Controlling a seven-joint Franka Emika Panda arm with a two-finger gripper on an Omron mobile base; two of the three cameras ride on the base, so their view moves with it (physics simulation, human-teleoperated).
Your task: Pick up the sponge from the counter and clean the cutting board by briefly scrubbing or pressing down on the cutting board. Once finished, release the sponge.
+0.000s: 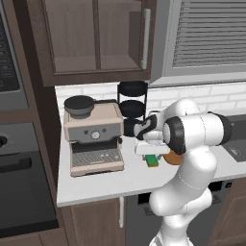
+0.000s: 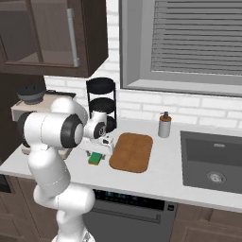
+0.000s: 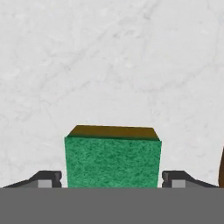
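Gripper (image 3: 112, 181) poised over the sponge (image 3: 113, 162)
The sponge lies on the counter (image 3: 109, 61) just left of the cutting board (image 2: 132, 151), between the wide-spread fingertips (image 3: 48, 178), neither visibly touching it

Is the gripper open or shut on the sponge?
Open. In the hand view its fingertips stand either side of the sponge with gaps, the sponge flat on the counter.

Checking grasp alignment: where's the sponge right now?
The sponge lies on the counter, just left of the cutting board in the right base view, directly under the gripper, between its fingertips.
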